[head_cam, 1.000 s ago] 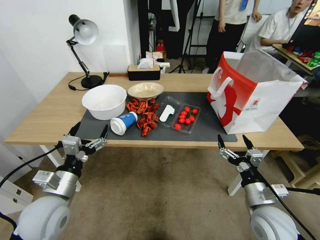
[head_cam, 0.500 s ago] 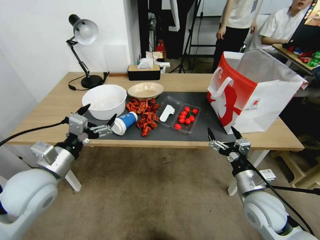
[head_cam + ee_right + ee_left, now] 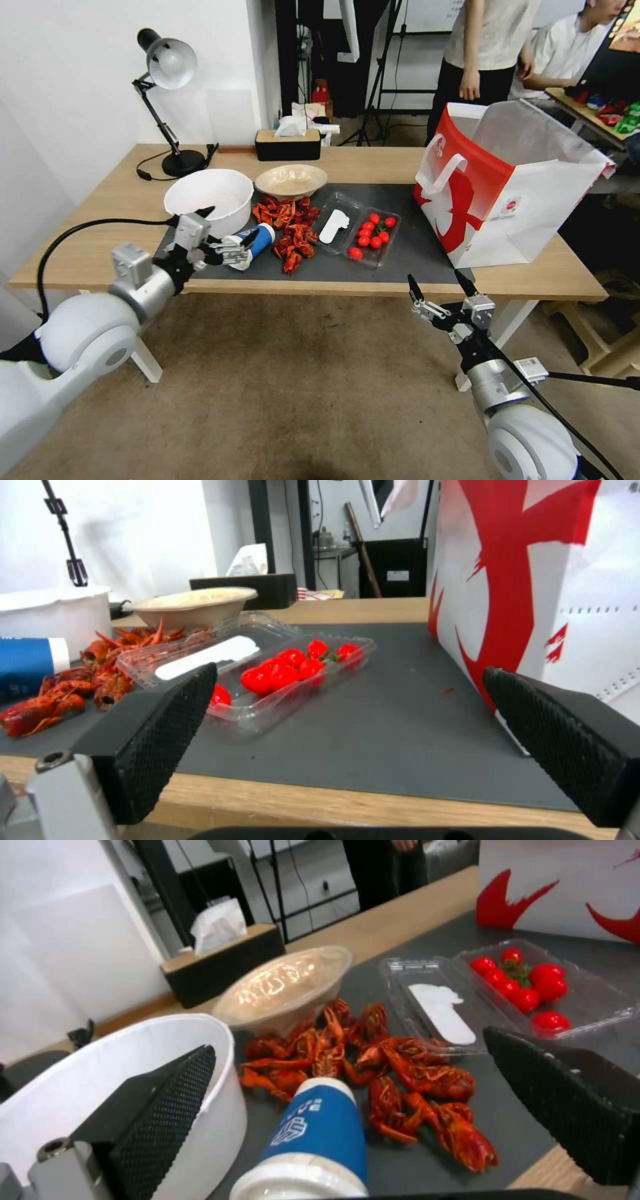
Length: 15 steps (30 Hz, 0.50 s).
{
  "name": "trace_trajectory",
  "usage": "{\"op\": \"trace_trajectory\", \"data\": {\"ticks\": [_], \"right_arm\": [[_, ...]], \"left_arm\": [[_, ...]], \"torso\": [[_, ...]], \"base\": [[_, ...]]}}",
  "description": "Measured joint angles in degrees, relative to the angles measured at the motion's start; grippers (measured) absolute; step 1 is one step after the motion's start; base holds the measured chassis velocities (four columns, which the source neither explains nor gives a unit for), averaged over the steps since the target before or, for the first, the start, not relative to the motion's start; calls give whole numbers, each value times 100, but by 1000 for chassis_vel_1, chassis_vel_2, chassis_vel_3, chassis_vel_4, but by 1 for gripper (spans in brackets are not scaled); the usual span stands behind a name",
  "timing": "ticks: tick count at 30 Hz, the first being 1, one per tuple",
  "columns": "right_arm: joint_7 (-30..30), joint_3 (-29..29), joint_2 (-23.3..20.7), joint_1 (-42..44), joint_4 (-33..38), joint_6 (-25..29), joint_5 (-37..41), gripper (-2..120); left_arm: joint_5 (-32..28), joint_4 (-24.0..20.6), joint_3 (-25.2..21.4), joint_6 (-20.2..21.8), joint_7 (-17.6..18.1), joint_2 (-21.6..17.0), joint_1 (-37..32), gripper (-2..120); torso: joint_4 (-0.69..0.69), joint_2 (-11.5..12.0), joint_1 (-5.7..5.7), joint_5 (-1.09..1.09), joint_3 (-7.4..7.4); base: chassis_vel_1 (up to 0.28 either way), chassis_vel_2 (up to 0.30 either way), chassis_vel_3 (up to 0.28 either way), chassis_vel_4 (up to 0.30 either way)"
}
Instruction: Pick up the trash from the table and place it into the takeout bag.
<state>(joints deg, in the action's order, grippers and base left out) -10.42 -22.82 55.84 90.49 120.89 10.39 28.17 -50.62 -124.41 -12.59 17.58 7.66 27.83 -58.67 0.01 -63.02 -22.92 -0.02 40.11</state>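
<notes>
on dark mat (image 3: pixel 393 257), tipped blue-white cup (image 3: pixel 250 243) lies between open left claw (image 3: pixel 223 240).

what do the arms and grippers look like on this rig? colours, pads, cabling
Both arms: glossy white rounded shells, then a silver metal wrist cylinder with small grey boxes on it. Left gripper and right gripper: grey metal bodies, two black pointed fingers with knurled, diamond-textured pads. A black cable loops off each wrist. No markings visible.
</notes>
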Motion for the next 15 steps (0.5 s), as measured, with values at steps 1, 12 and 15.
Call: {"op": "trace_trajectory", "data": {"ticks": [1,12,15], "right_arm": [[0,0,0,0,0,0,0,100],[-74,-66,-41,-44,22,-38,-19,100],[-80,-89,-41,-53,-7,-41,-19,100]], "left_arm": [[0,0,0,0,0,0,0,100],[-679,194,1350,1818,102,-48,1842,100],[-1065,366,1895,2449,249,42,2511,100]], "torso": [[0,0,0,0,0],[0,0,0,2,0],[-1,0,0,2,0]], "base": [[0,0,0,0],[0,0,0,0],[0,0,0,0]]}}
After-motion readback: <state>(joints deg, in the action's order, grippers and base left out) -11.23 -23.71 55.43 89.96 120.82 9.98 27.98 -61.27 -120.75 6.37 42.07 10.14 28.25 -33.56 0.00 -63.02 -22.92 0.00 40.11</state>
